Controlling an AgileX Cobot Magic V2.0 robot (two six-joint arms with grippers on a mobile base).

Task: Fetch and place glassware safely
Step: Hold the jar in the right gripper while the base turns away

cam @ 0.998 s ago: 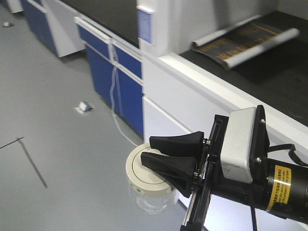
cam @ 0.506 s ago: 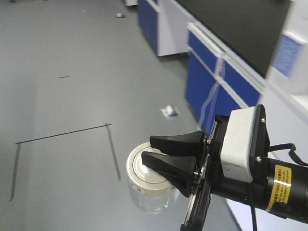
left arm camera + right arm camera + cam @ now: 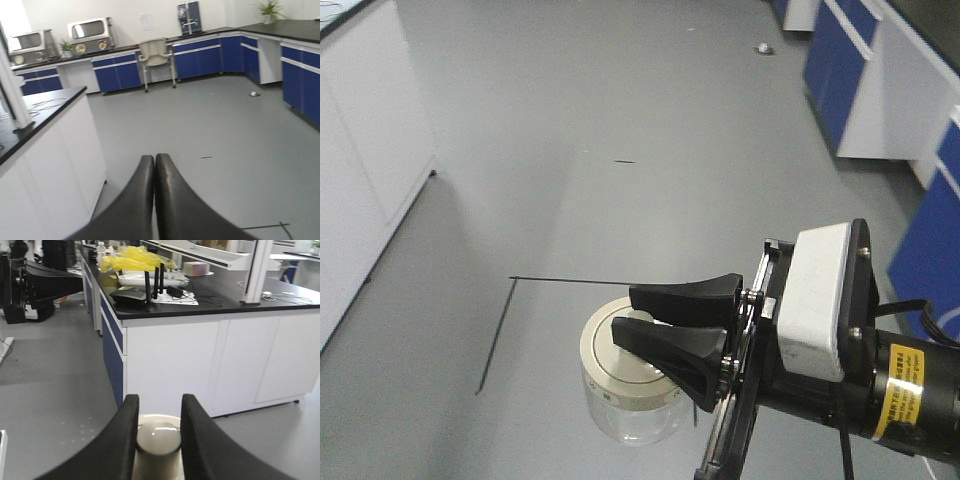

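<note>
Here the right gripper (image 3: 623,312) holds a small glass jar (image 3: 632,410) at about 6 o'clock in the front view, up in the air over the grey floor (image 3: 620,150). The glass is clear, and I cannot tell if anything is in it. Its round white lid (image 3: 610,365) is on. The jar and gripper sit at the same spot as half a second ago, but the room behind has swung: the blue cupboards (image 3: 850,60) are now at 1 o'clock and a white cabinet (image 3: 360,150) has come in at 9 o'clock. The right wrist view shows the two black fingers (image 3: 122,440) squeezing the lid's knob (image 3: 158,437). The left wrist view shows the left gripper (image 3: 154,159), its jaws pressed together on nothing, with a chair (image 3: 156,55) at 12 o'clock.
</note>
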